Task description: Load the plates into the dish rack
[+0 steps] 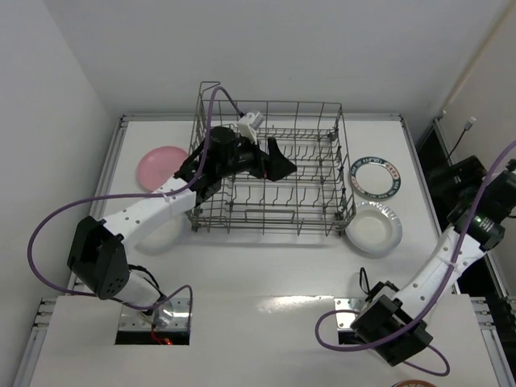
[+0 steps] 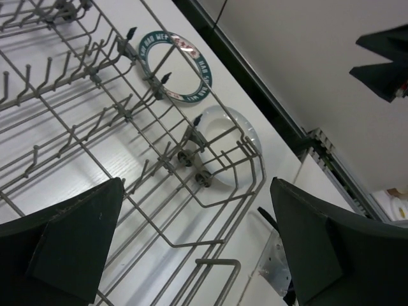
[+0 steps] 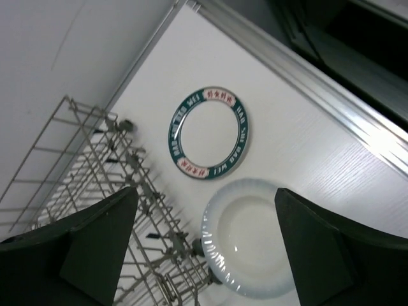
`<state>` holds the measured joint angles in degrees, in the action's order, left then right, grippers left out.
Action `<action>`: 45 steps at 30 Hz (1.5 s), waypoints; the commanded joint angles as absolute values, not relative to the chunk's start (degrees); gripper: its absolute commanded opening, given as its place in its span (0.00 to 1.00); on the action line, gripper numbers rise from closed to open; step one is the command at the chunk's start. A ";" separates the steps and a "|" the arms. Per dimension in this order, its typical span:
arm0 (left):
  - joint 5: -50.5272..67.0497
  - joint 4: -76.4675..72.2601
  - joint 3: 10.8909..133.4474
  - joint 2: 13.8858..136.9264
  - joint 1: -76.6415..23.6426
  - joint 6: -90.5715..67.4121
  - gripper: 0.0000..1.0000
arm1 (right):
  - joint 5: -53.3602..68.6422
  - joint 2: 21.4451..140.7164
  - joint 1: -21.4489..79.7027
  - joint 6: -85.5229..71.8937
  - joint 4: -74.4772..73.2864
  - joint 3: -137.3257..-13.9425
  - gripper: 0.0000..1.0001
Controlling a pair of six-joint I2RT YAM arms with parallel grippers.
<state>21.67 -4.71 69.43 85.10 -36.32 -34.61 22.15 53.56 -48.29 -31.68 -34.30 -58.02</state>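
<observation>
The left gripper point(image 1: 278, 167) hangs over the dish rack point(image 1: 266, 222), its jaws wide apart and empty. The right gripper point(image 3: 207, 223), also apart and empty, looks down on the patterned plate point(image 3: 209, 134) and a white plate point(image 3: 248, 237). Both lie flat on the table point(image 1: 266, 266) just right of the rack, and the pink plate point(image 1: 160, 167) lies at its left. The risk, I think, is that the grip slips on a flat rim and pushes the plate against the wires.

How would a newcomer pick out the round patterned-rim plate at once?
Start at the large grey wire dish rack. On its right lie two round plates, one behind the other. Take the farther plate: its rim carries a teal-and-red band, while the nearer plate is plain white.
</observation>
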 commanded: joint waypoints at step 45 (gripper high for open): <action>21.53 -4.66 71.89 83.85 -39.90 -29.53 1.00 | 20.65 121.81 -32.17 -40.69 -23.99 -80.68 0.63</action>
